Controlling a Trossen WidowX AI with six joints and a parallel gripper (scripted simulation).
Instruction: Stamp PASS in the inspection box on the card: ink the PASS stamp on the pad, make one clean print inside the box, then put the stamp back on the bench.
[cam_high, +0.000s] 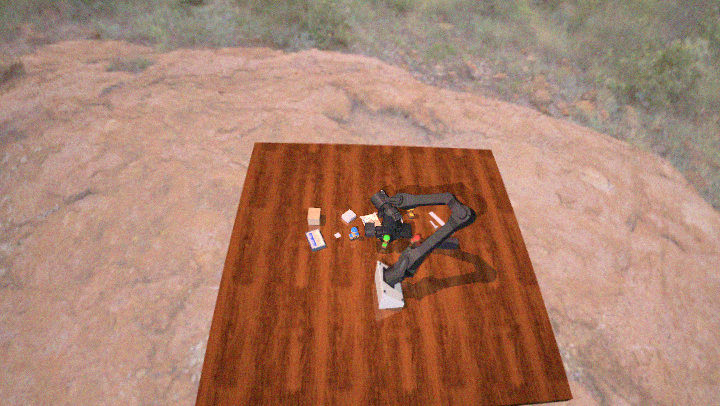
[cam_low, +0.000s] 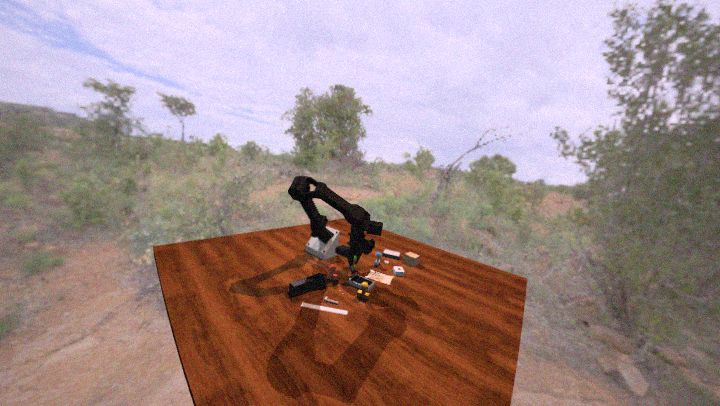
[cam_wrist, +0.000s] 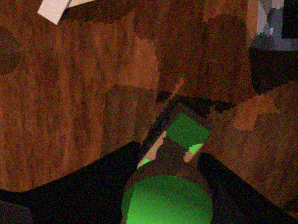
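The green-knobbed stamp (cam_high: 386, 238) (cam_wrist: 167, 200) stands at the table, its square base below the knob in the wrist view. My gripper (cam_low: 352, 265) (cam_wrist: 168, 156) points down with a finger on each side and appears shut on this stamp, just under its knob. The lettering under the stamp is hidden. The open grey ink pad (cam_low: 372, 286) is just beyond the gripper, and its corner shows at the top right of the wrist view. The pale card (cam_high: 369, 218) (cam_low: 379, 276) lies beside the pad; its box is too small to read.
A red stamp (cam_high: 415, 238) (cam_low: 332, 269) and a yellow stamp (cam_low: 363, 292) stand near the pad. A blue stamp (cam_high: 353, 233) stands left of the gripper in the top view. A black block (cam_low: 307, 285), a white strip (cam_low: 324, 308), a white box (cam_high: 348, 216) and a tan block (cam_high: 313, 216) lie around.
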